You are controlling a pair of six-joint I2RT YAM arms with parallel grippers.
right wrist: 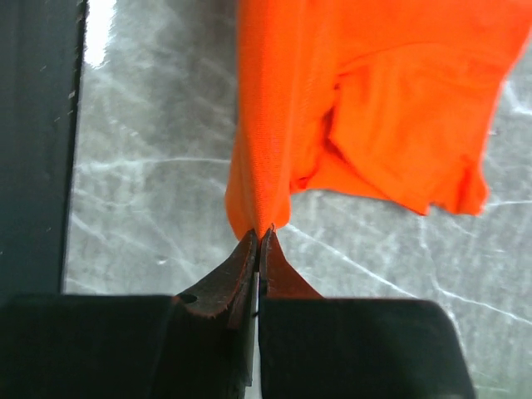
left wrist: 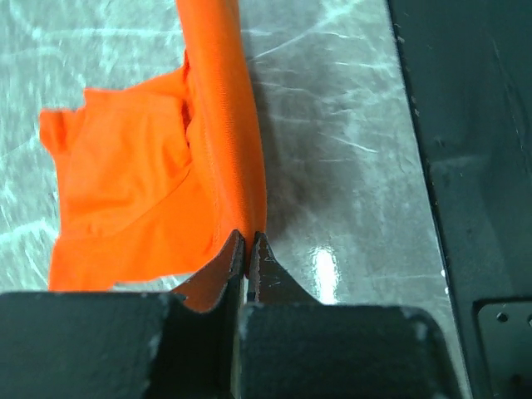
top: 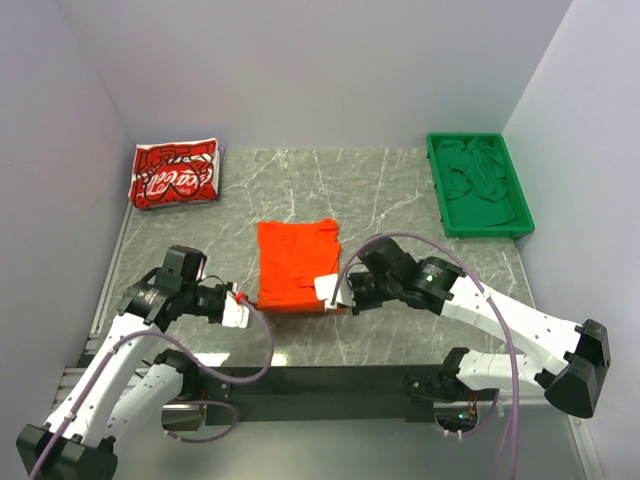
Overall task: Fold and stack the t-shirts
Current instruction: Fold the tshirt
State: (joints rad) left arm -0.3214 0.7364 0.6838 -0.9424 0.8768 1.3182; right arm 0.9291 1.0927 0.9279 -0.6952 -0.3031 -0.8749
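Pinching of the near hem of the orange t-shirt (top: 296, 262) is recorded at both corners. The left gripper (top: 244, 301) is clamped on the near left corner and the right gripper (top: 334, 294) on the near right corner. In each wrist view only a thin fold of cloth is seen caught at the very fingertips, with the fabric drawn into a ridge running away from the closed jaws.

The garment is found at the middle of the table (top: 400, 190), already narrowed to a rough rectangle. The red t-shirt (top: 175, 174) is found folded at the far left corner, well apart from it, so stacking is judged not yet done.

Risks assessed:
- Loss of one corner is considered likely if the hem is pulled hard, since so little cloth is held.
- A skewed fold is expected if the two arms are not moved evenly.
- Loose sleeve layers, seen beside the ridge in both wrist views, may be spilled outward when the edge is carried over.
- The whole shirt may be dragged across the smooth table instead of being folded.

Containers: one green tray (top: 487, 232) is noted at the far right. Crumpled green cloth (top: 475, 178) is held in it; what kind of item this is cannot be told. Neither t-shirt is placed in it
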